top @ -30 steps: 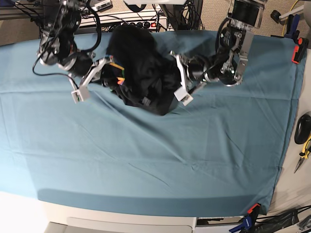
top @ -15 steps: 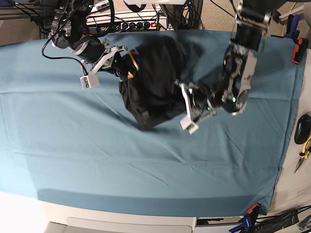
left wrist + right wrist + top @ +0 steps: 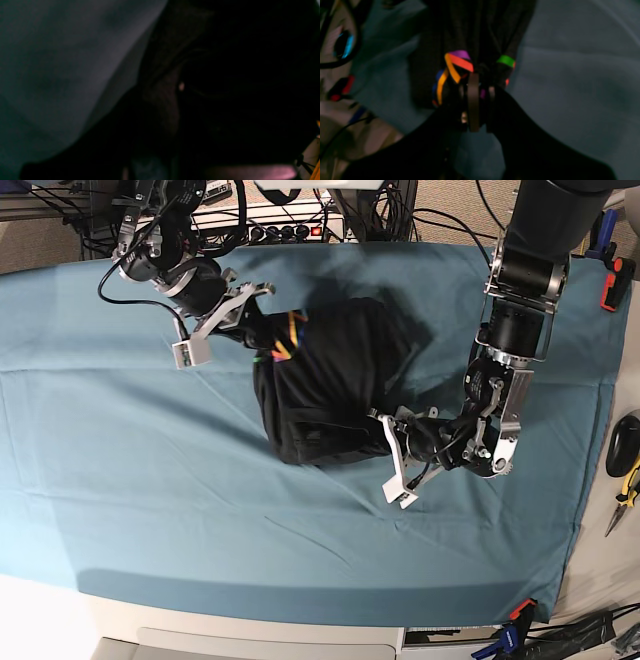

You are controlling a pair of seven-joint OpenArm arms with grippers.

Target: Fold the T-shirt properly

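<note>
Teal cloth (image 3: 200,510) bears the T-shirt (image 3: 330,380); right gripper (image 3: 475,100) pinches its coloured print, left gripper's (image 3: 385,455) grip unclear.

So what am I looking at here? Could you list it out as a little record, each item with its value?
Garment: black T-shirt, bunched up, not yet folded
Print: multicoloured zigzag at the right pincer
Right pincer: shut on the T-shirt at the coloured print
Left pincer: at the T-shirt's lower edge; whether it grips is unclear
Surface: teal-blue table cloth
Left wrist view: mostly dark fabric, little to tell
</note>
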